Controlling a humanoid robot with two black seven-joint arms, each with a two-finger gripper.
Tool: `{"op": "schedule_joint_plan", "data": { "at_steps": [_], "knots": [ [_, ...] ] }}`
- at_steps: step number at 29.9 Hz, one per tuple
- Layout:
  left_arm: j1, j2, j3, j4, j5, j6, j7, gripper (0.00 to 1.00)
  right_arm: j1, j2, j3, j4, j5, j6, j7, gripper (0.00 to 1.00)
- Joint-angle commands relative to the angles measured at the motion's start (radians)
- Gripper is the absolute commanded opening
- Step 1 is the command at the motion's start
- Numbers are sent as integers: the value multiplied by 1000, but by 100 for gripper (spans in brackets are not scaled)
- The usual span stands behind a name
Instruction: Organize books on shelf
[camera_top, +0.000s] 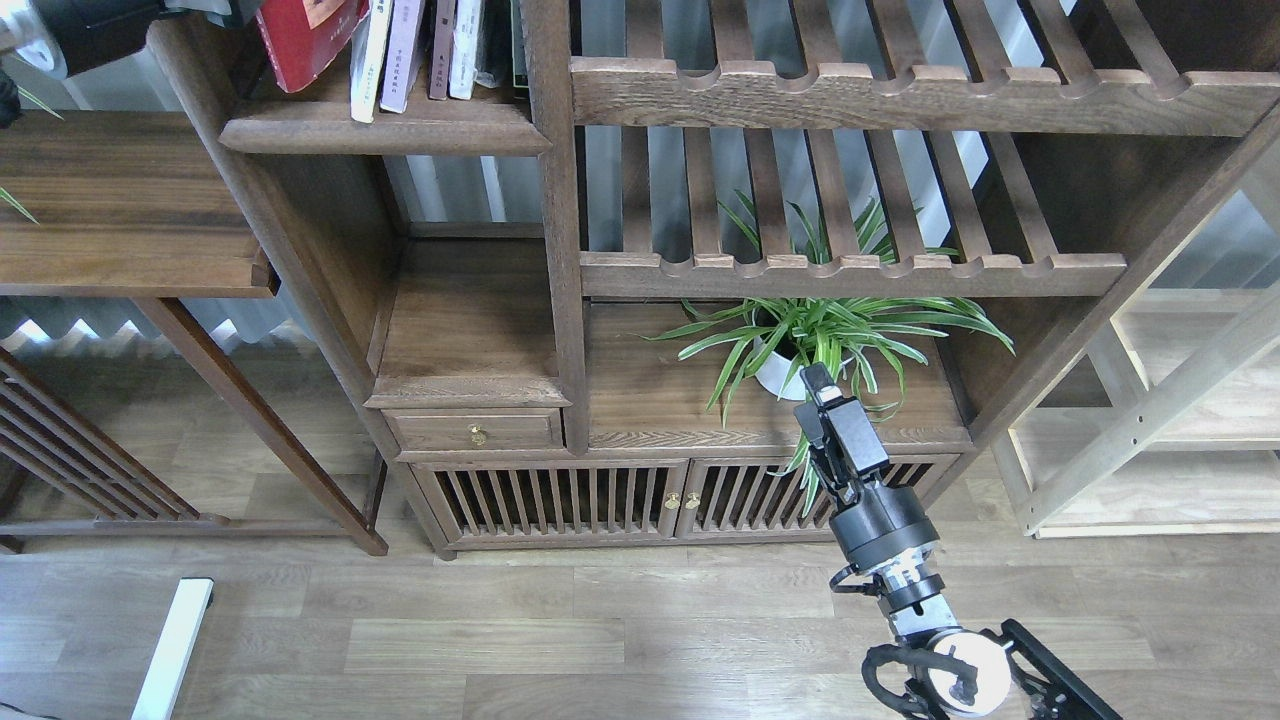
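The dark red book (300, 40) leans tilted at the left end of the dark-brown shelf (385, 128), at the top left of the head view. My left gripper (235, 8) is against the book's left side at the frame's top edge and appears shut on it; its fingers are mostly cut off. To the book's right stand a book with a yellow-green edge (366, 55) and a pale lavender-white book (401, 55), both upright. My right gripper (815, 385) is low, in front of the cabinet, empty; its fingers cannot be told apart.
Narrower upright volumes (452, 45) stand at the shelf's right end beside a post (545, 150). Slatted racks (850, 275) lie to the right. A potted spider plant (800, 345) stands just behind my right gripper. A low side table (120, 240) stands at the left.
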Motion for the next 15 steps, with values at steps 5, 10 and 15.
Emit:
{"op": "schedule_joint_plan", "data": {
  "at_steps": [5, 10, 15],
  "knots": [
    [-8, -28, 32, 62, 5, 0, 0, 16, -15, -1, 1, 0, 1, 0, 0, 99],
    [-9, -32, 35, 73, 16, 0, 0, 28, -24, -3, 11, 0, 1, 0, 0, 99],
    [-38, -67, 37, 71, 16, 0, 0, 35, -28, 0, 12, 0, 0, 0, 0, 99]
  ]
}}
